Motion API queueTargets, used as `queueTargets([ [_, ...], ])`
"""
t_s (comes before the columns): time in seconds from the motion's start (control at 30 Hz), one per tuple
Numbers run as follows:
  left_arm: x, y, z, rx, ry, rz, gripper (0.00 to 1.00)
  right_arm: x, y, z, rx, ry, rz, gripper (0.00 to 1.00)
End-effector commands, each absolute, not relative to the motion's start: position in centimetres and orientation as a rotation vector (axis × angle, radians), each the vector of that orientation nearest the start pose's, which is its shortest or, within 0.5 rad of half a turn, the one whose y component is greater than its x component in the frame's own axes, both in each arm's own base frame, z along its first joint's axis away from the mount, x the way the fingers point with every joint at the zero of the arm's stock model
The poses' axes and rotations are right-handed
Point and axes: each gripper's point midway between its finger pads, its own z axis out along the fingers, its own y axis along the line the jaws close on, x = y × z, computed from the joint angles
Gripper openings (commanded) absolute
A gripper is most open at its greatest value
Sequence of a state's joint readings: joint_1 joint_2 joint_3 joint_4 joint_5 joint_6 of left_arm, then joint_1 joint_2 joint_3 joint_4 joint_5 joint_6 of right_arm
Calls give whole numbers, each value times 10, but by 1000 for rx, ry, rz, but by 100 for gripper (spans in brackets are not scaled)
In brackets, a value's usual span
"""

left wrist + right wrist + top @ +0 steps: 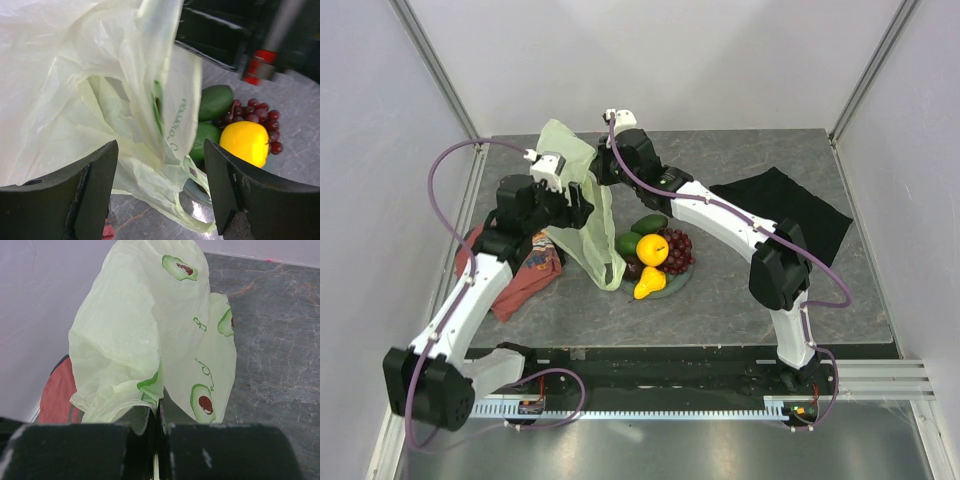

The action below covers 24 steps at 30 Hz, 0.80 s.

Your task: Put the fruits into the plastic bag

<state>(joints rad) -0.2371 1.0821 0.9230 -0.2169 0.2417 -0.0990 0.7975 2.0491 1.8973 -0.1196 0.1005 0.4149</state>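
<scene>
The pale green plastic bag (582,215) hangs crumpled above the table, its lower end reaching the table just left of the plate. My right gripper (603,173) is shut on the bag's upper edge (161,412). My left gripper (580,205) is open with the bag (100,75) hanging just ahead of its jaws (160,190), not gripped. The fruits lie on the round plate (675,283): yellow-orange round one (652,249), yellow pear (649,284), dark green oval ones (650,224), dark red grapes (678,248) and a dark plum (633,268).
A red printed T-shirt (525,275) lies under the left arm. A black cloth (785,210) lies at the right back. White walls enclose the grey table on three sides. In the left wrist view the right arm's dark links (225,35) are above the fruits.
</scene>
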Motion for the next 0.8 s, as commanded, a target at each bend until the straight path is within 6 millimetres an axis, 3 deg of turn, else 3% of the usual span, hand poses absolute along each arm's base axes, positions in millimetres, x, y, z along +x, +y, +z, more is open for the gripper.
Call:
queueTargets([
  [0.0, 359, -122, 251, 253, 1930, -379, 75, 432, 455, 293, -285, 1837, 825, 0],
  [0.2, 367, -128, 229, 268, 1988, -402, 70, 432, 456, 296, -301, 1829, 842, 0],
  [0.33, 373, -135, 229, 295, 1970, -429, 61, 433, 454, 295, -303, 1839, 850, 0],
  [0.43, 376, -140, 230, 332, 1954, -446, 41, 436, 451, 292, -307, 1847, 859, 0],
  [0.47, 375, -141, 230, 344, 1953, -449, 18, 438, 449, 290, -303, 1850, 855, 0],
  [0.5, 374, -141, 231, 354, 1957, -448, 7, 439, 447, 287, -304, 1856, 848, 0],
  [0.53, 375, -139, 238, 358, 1948, -429, 2, 440, 447, 286, -302, 1857, 846, 0],
  [0.6, 373, -131, 243, 349, 1951, -388, 2, 443, 442, 279, -313, 1868, 826, 0],
  [0.7, 364, -119, 271, 336, 1899, -328, 2, 447, 437, 270, -326, 1879, 798, 0],
  [0.73, 361, -117, 290, 333, 1861, -320, 2, 448, 435, 266, -329, 1885, 790, 1],
  [0.77, 359, -113, 296, 355, 1852, -293, 2, 450, 432, 264, -329, 1892, 779, 5],
])
